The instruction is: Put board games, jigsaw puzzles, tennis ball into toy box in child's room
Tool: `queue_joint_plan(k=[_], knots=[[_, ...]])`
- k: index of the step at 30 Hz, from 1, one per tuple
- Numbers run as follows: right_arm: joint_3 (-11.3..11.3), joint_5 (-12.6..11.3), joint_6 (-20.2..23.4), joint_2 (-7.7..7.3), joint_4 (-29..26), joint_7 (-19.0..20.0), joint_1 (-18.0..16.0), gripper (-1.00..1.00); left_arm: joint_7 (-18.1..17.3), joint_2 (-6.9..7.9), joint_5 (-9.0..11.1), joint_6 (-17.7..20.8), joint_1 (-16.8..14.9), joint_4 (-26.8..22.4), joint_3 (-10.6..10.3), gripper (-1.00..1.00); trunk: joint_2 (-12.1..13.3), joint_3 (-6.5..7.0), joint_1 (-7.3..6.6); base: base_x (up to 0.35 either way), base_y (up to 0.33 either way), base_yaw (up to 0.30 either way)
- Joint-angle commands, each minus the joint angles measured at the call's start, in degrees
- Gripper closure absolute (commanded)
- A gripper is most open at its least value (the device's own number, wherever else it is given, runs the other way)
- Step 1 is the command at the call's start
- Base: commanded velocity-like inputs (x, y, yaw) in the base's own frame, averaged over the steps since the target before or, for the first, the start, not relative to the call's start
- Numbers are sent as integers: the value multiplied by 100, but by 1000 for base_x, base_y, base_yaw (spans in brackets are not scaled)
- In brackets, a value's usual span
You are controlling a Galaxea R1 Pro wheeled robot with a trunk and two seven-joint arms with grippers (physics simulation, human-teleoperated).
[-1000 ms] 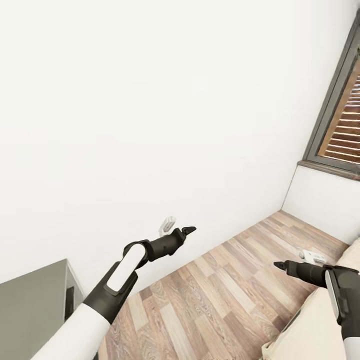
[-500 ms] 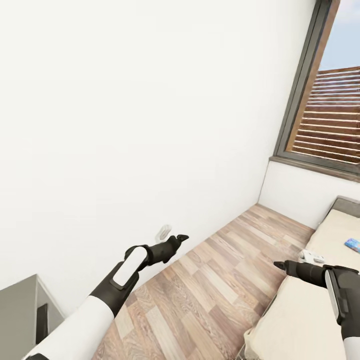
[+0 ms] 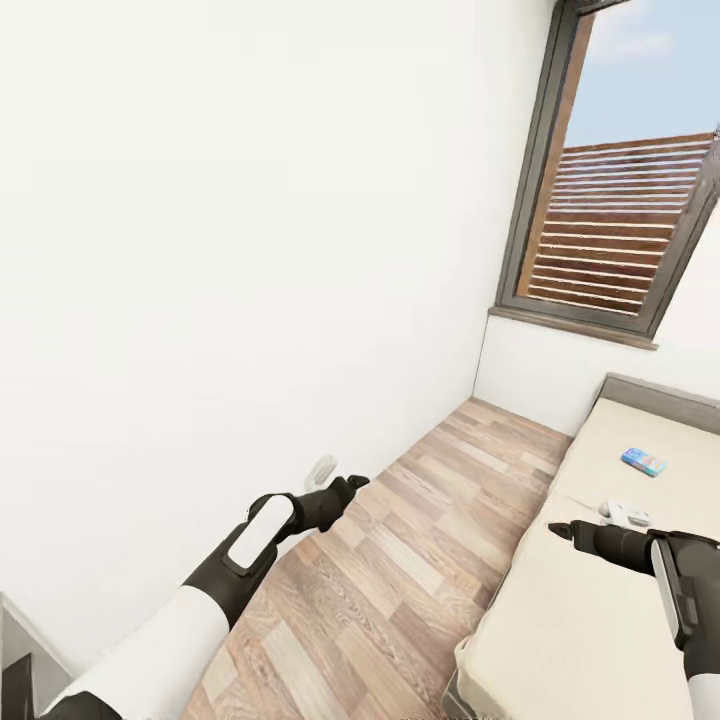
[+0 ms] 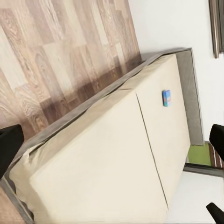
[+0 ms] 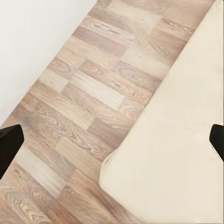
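Note:
A small blue colourful board game [image 3: 643, 461] lies flat on the cream bed [image 3: 560, 620], near its far end by the window. The left wrist view shows the same board game [image 4: 166, 98] on the bed [image 4: 102, 172]. My left gripper [image 3: 350, 485] hangs open over the wooden floor, well left of the bed, with nothing in it. My right gripper [image 3: 558, 528] hovers open and empty above the bed's near half, short of the game. In each wrist view the fingertips [image 5: 9, 144] stand far apart. The table, toy box, jigsaw puzzles and tennis ball are out of view.
A strip of wooden floor [image 3: 400, 560] runs between the white wall [image 3: 220, 280] on the left and the bed. A dark-framed window [image 3: 610, 220] stands behind the bed's far end. A dark cabinet corner [image 3: 10, 660] shows at the lower left.
The camera has turned right: the window and bed have slid further into view and the blue board game has appeared, while the grey cabinet has slipped off to the left. The right arm keeps its pose; the left has shifted slightly down and to the left.

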Motion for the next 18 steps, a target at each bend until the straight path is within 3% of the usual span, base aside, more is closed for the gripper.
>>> queue_joint_plan(k=[1, 18], knots=[[-8, 62, 16, 3, -8, 56, -7, -100, 58, 1, 61, 0, -8, 10, -7, -100, -14, -14, 4, 0, 0, -286], [-13, 48, 16, -10, -55, 64, -7, -100, 339, 3, 82, -12, -26, 86, -1, -100, -14, -14, 4, 0, 0, -287]])
